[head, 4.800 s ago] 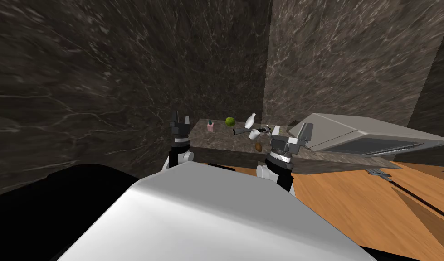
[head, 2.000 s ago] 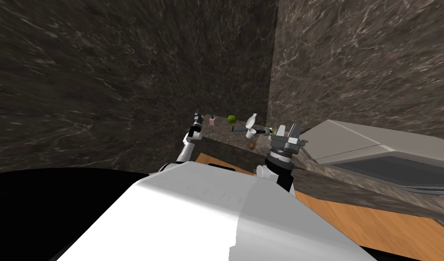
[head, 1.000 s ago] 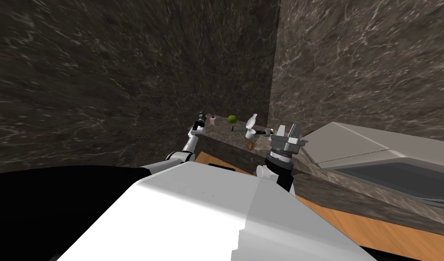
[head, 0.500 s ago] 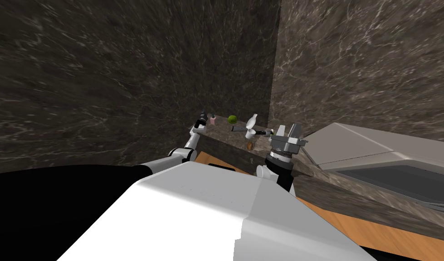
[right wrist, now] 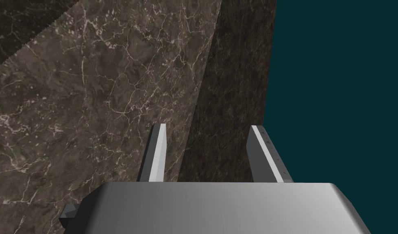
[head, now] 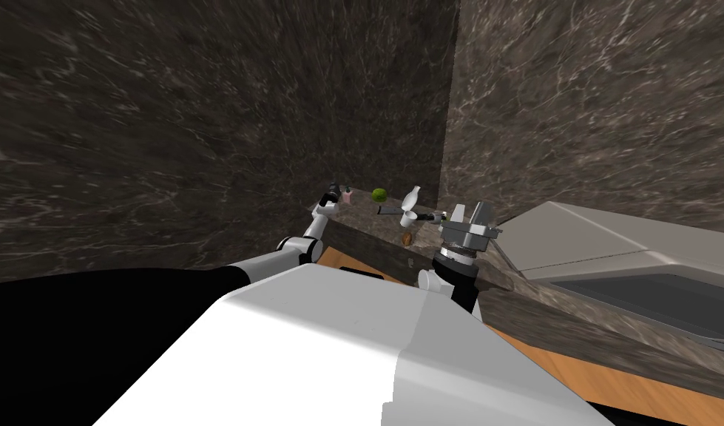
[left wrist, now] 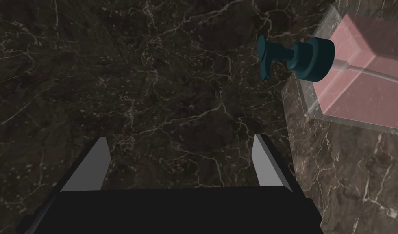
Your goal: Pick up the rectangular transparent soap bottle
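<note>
The dark bench (head: 367,214) carries the soap bottle (left wrist: 356,77) by its left edge. It is likely hard and slippery. The open left end effector (left wrist: 177,142) should pinch its flat sides.

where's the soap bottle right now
In the head view the soap bottle stands at the left end of the counter, left of the green fruit, just beside the open left gripper, not between its fingers.

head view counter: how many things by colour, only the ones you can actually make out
pink: 1, the soap bottle
green: 1, a round fruit
white: 2, a tall vessel and a cup
brown: 1, a small lump
total: 5; the dark bits by the cup are too small to sort
</note>
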Robot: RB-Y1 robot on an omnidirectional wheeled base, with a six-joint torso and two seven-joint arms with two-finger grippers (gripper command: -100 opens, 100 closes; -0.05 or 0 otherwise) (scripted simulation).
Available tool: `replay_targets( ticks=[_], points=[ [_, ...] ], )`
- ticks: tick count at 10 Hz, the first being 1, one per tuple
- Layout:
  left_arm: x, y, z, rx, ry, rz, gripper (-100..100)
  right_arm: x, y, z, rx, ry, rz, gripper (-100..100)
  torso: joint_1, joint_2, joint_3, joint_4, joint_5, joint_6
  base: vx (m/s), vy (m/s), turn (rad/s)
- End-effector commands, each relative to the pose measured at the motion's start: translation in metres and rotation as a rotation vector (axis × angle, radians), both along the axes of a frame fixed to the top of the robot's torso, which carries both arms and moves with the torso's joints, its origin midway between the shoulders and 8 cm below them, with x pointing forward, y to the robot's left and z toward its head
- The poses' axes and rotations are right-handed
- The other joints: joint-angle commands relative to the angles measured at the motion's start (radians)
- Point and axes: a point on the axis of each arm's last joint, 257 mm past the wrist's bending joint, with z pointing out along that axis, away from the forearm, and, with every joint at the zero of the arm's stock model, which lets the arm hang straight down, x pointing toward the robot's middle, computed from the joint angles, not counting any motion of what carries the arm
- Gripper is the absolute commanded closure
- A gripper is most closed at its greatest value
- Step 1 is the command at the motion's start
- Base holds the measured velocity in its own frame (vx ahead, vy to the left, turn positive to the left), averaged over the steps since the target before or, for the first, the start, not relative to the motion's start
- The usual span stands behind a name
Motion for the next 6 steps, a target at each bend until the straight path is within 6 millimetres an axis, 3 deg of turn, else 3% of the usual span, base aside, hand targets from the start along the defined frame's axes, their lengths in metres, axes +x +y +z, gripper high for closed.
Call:
replay_targets(
  ticks=[1, 6],
  points=[
    [0.005, -0.003, -0.006, -0.008, 0.022, -0.004, -100, 0.000, 0.000, 0.000, 0.000, 0.000, 0.000, 0, 0.000, 0.000, 0.000, 0.000, 0.000, 0.000, 0.003, -0.013, 0.018],
    [0.019, -0.015, -0.016, -0.037, 0.080, -0.022, -100, 0.000, 0.000, 0.000, 0.000, 0.000, 0.000, 0, 0.000, 0.000, 0.000, 0.000, 0.000, 0.000, 0.004, -0.010, 0.016]
  ],
)
